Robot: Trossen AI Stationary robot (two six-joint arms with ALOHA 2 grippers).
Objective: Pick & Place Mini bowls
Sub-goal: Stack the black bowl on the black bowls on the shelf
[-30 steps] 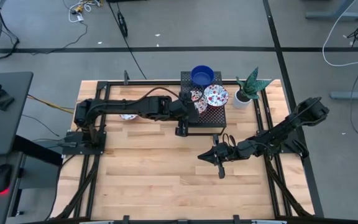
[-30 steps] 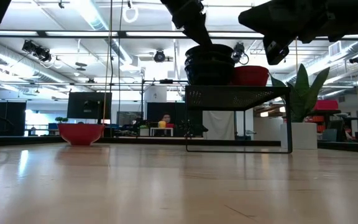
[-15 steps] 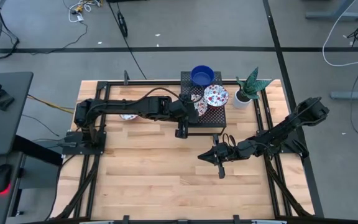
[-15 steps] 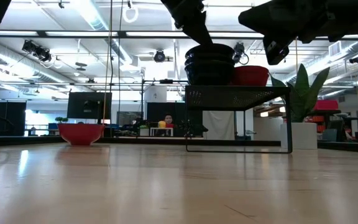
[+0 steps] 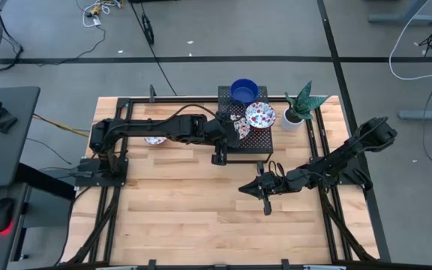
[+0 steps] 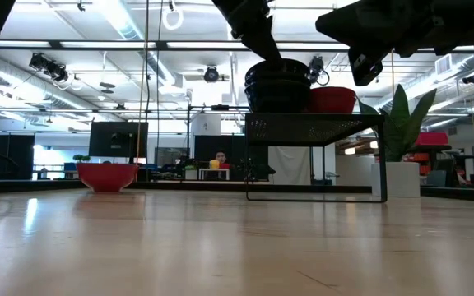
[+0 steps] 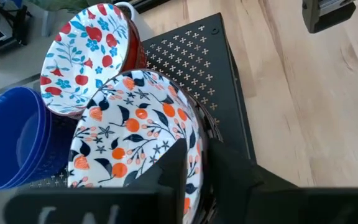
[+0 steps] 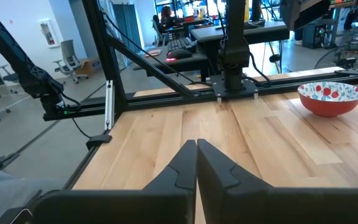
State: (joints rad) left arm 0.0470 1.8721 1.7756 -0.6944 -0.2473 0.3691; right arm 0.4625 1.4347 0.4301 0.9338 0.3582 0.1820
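Observation:
A black mesh rack point(image 5: 247, 142) stands at the table's far middle. On it are a stack of blue mini bowls point(image 5: 244, 91), a white mini bowl with red and blue flowers point(image 5: 261, 115), and an orange-flowered mini bowl point(image 7: 129, 137) on top of a stack. My left gripper point(image 7: 197, 171) stands a little open over that bowl's rim, one finger inside and one outside. My right gripper point(image 8: 196, 152) hovers shut and level over the table's right middle, holding nothing. A red mini bowl point(image 8: 331, 98) rests on the table under the left arm. My left gripper straddles the near rim point(image 7: 194, 152) of the orange-flowered bowl, slanting down from the table's left. One finger point(image 7: 166, 177) is inside the bowl and the other outside. The bowl rests on the stack below it. Whether the fingers touch the rim I cannot tell.
A white pot with a green plant point(image 5: 295, 112) stands right of the rack. Black frame rails point(image 5: 325, 135) run along the table's sides. Bare wood point(image 5: 201, 210) fills the near half. A person point(image 6: 220, 158) sits far off in the room behind.
The orange-flowered bowl at my left gripper has tipped a little and settled on its stack on the rack. Both arms have kept their places.

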